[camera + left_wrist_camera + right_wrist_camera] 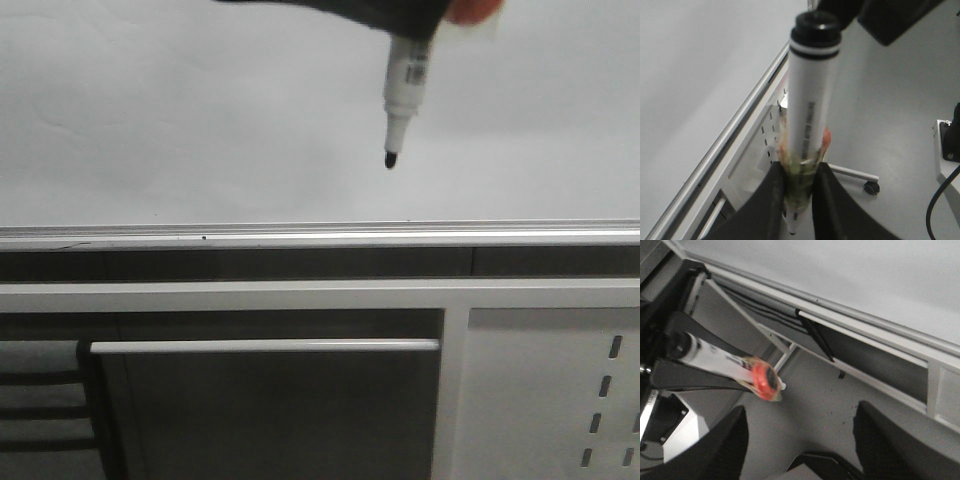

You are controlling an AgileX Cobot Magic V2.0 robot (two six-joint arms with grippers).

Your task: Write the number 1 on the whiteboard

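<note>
Clamping the marker (810, 120), left gripper (799, 200) cropped in front view; right gripper (800, 440) wide.

Left gripper (796, 200) closed, fingers (765, 210) pinched on marker (810, 100); right gripper (800, 440) held with fingers (720, 445) spread apart.

Left tool (400, 12) cropped by frame top; marker (402, 90) contact with whiteboard (200, 110) unclear.

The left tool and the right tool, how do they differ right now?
The left tool is shut on the marker pen, gripping it around a taped band; the right tool is open and holds nothing. The left tool carries the pen tip-down in front of the whiteboard, while the right tool only looks toward the board's rail. Both have dark fingers.
</note>
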